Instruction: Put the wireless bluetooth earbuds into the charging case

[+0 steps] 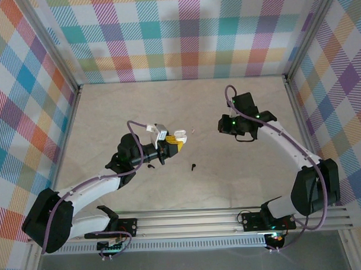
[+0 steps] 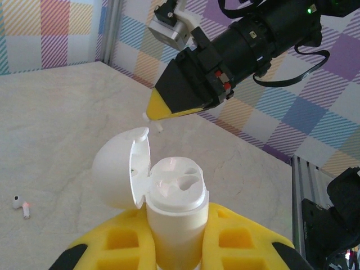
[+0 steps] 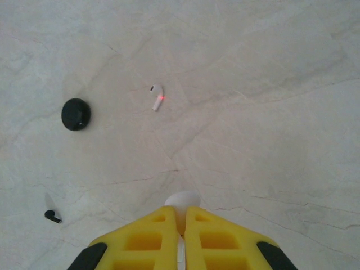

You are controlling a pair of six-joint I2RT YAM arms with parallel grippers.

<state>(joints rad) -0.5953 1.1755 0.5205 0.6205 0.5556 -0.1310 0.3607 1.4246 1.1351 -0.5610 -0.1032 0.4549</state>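
Firstly, top view, left gripper [image 1: 176, 142]: clamped on the white charging case [image 1: 180, 135], which it holds above the table [image 1: 241, 186].
Top view, right gripper [image 1: 223, 126]: to the right of the case, apart from it.
Top view, black earbuds [image 1: 193, 167]: two, lying on the table on the near side of the case, one to its left and one to its right.
Left wrist view, case: upright between the yellow fingers [image 2: 236, 236], lid swung open to the left, both sockets exposed.
Left wrist view, right gripper: above and beyond the case, tips together on the held white earbud [image 2: 147, 116], of which little shows.
Left wrist view, loose white earbud [image 2: 22, 206]: on the table left of the case, well apart.
Right wrist view, right gripper: fingers closed, the earbud's white head pinched at the tips.
Right wrist view, black round object [image 3: 76, 114]: on the table, possibly a second case; its place against the white case cannot be told.
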